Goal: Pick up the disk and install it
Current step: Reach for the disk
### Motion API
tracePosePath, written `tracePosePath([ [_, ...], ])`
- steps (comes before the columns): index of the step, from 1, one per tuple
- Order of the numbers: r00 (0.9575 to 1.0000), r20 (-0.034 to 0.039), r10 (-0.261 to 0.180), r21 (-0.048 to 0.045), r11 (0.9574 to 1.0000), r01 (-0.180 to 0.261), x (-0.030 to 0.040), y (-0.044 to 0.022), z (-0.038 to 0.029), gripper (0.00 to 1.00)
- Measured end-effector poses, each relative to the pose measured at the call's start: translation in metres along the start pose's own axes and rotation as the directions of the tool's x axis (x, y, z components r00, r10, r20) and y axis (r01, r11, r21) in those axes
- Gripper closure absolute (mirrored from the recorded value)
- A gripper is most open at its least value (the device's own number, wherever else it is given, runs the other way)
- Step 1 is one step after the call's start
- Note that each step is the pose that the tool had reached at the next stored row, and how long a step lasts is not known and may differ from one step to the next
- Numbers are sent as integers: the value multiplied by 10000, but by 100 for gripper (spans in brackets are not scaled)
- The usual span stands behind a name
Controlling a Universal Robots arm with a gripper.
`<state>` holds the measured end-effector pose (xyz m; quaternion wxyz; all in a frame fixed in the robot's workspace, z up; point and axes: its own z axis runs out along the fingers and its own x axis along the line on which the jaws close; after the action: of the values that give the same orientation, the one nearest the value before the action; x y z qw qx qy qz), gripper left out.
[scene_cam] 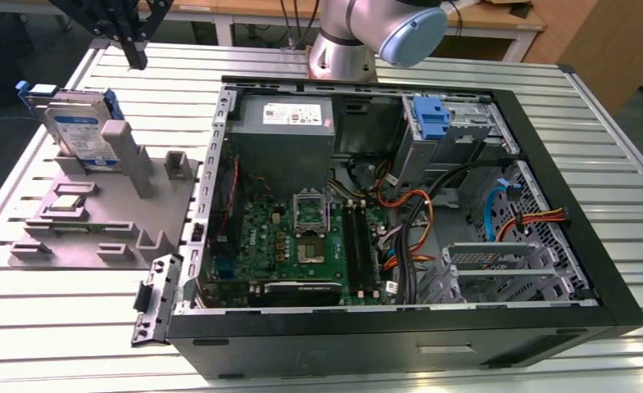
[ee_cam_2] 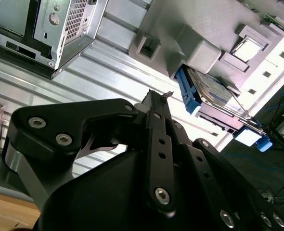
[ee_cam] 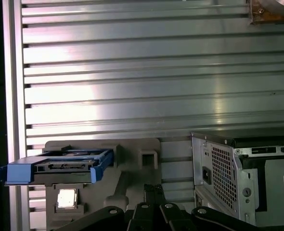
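Reading this as the approach for the pick. The gripper (scene_cam: 138,59) is hanging over the far end of the slatted table (scene_cam: 37,327), its fingers pressed together and carrying nothing. My call is that it's needing to spread them wide before dropping any lower. The disk (scene_cam: 81,131) is standing on edge in the grey fixture (scene_cam: 92,221), its label facing the exterior camera and its blue carrier framing it. The gripper is sitting above the disk and slightly toward the exterior view's right, near but clear of it, with no contact. In the first wrist view the disk (ee_cam: 60,168) is showing edge-on, so I'd be centring over that thin edge with one finger lining up on each flat face. I'd be gripping the metal body, not the blue carrier, which is probably flexing under load. I'd also be watching clearance to the tall fixture post (scene_cam: 135,160) just beside the disk. Further out, the open computer case (scene_cam: 562,319) is lying beside the fixture on the exterior view's right, with a blue bracket (scene_cam: 431,119) sitting in its far drive bay.
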<state>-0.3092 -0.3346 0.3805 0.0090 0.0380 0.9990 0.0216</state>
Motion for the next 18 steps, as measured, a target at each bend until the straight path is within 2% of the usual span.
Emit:
tracePosePath([
  [8,10000,0,0,-1,10000,0,26,86,4,90],
  [13,10000,-1,-1,0,10000,1,126,148,8,90],
  [18,10000,-1,0,0,10000,0,259,145,10,90],
])
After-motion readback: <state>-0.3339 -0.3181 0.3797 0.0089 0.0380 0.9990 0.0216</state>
